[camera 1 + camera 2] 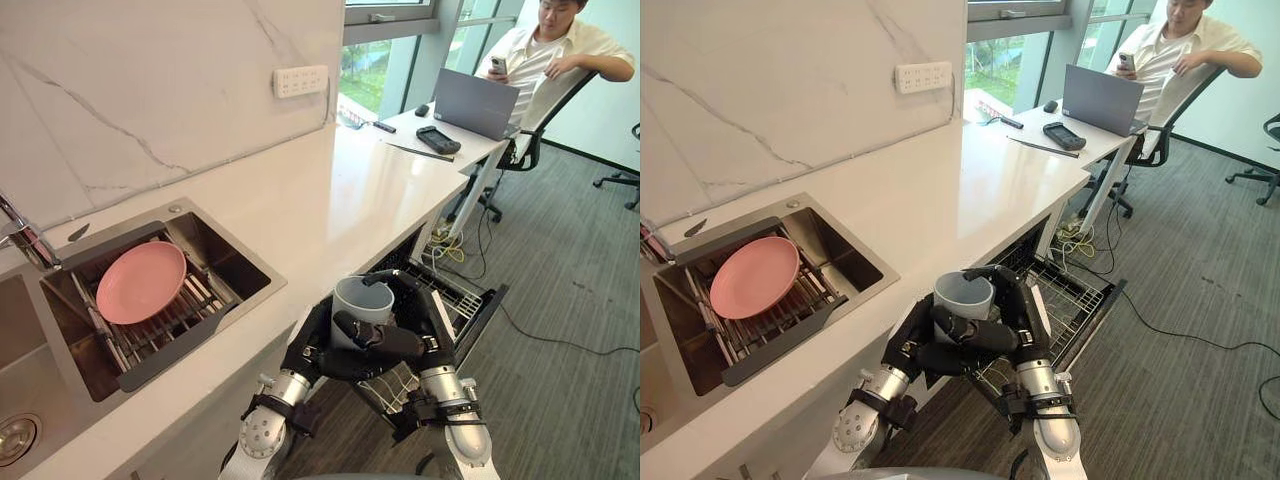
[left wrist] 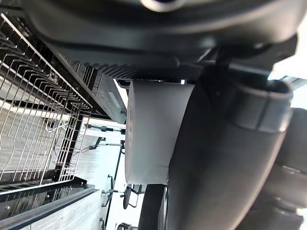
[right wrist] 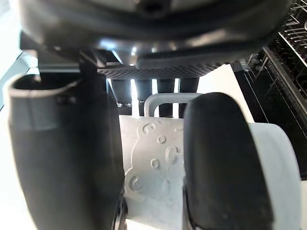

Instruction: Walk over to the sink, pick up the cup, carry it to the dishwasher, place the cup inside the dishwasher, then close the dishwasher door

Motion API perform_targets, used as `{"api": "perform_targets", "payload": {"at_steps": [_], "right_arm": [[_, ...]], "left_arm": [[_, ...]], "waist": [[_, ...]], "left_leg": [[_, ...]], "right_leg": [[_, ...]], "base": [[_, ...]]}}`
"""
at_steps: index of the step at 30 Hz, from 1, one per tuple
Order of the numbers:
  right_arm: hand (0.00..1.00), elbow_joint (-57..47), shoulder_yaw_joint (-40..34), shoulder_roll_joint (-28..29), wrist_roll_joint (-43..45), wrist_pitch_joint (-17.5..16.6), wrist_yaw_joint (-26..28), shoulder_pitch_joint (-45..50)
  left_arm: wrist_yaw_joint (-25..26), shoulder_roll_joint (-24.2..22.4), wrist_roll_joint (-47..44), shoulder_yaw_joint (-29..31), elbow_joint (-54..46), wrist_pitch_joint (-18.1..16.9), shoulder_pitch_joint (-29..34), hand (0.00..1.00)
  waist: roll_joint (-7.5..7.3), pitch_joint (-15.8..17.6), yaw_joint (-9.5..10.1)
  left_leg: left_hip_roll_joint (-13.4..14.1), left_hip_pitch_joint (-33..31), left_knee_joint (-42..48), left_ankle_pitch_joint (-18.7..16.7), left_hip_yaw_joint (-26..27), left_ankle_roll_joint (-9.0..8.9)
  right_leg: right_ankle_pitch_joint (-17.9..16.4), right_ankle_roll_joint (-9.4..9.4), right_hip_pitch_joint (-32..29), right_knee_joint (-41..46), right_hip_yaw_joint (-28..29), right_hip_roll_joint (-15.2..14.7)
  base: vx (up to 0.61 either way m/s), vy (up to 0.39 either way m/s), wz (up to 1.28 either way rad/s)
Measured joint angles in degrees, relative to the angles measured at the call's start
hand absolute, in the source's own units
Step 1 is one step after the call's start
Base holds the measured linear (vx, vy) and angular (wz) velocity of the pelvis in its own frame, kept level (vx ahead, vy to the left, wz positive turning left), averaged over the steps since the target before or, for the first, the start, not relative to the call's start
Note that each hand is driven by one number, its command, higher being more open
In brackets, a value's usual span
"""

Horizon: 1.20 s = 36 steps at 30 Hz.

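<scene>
Left robot hand (image 1: 312, 348) and right robot hand (image 1: 428, 318) are both curled round the grey cup (image 1: 360, 298), one on each side. The right thumb lies across the cup's near wall, and the right fingers hook over its far rim. The cup stands upright with its mouth up, held in the air just past the front edge of the white counter (image 1: 340, 200) and above the open dishwasher (image 1: 1040, 262).

The dishwasher's wire rack (image 1: 1068, 295) is pulled out over the lowered dishwasher door (image 1: 1103, 305), just beyond the hands. In the right wrist view the cup's wall carries a raised bear-like pattern. A pale arc behind it may be the cup's handle, though the fingers hide too much of it to be sure. The left wrist view shows the cup's plain side pressed against the thumb, with the rack beside it.

Well to the left, the sink (image 1: 235, 255) is set into the counter. It holds a drainer rack (image 1: 190, 305) with a pink plate (image 1: 140, 282) leaning on it, and the tap (image 1: 22, 235) stands at its far left corner. A white socket strip (image 1: 300, 80) sits on the marble wall. At the counter's far end there is a laptop (image 1: 475, 103), and a person (image 1: 560, 40) is seated on a chair behind it.
</scene>
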Motion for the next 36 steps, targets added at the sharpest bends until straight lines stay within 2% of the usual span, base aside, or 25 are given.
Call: {"api": "perform_targets", "payload": {"at_steps": [11,17,36], "right_arm": [[0.00,-0.8,-1.9,-1.0,-9.9,-3.1,-1.1,0.0],[0.00,-1.9,-2.0,-3.2,-10.0,-3.3,-1.3,-0.2],[0.00,-2.2,-2.2,-3.5,-11.1,-3.8,-2.1,-0.5]], "left_arm": [[-1.6,0.1,0.7,1.6,-0.3,0.0,-0.1,1.00],[-2.9,0.2,0.7,2.0,-1.0,0.0,-0.1,1.00],[-4.2,0.7,0.1,2.6,-1.9,0.1,-0.1,1.00]], "waist": [[0.21,0.2,0.03],[0.23,0.2,0.02],[0.37,0.1,-0.17]], "left_leg": [[0.1,0.0,0.0,0.0,0.4,-0.01],[0.1,0.0,0.0,0.0,0.5,-0.01],[0.3,0.1,0.0,0.0,0.5,-0.01]], "right_leg": [[-2.2,-0.50,-1.8,3.2,0.4,0.0],[-2.7,-0.59,-2.1,3.6,0.4,0.0],[-2.1,-0.13,-2.1,3.2,1.0,0.4]], "base": [[0.00,0.000,0.00],[0.00,0.000,0.00],[0.00,0.000,-0.01]]}}
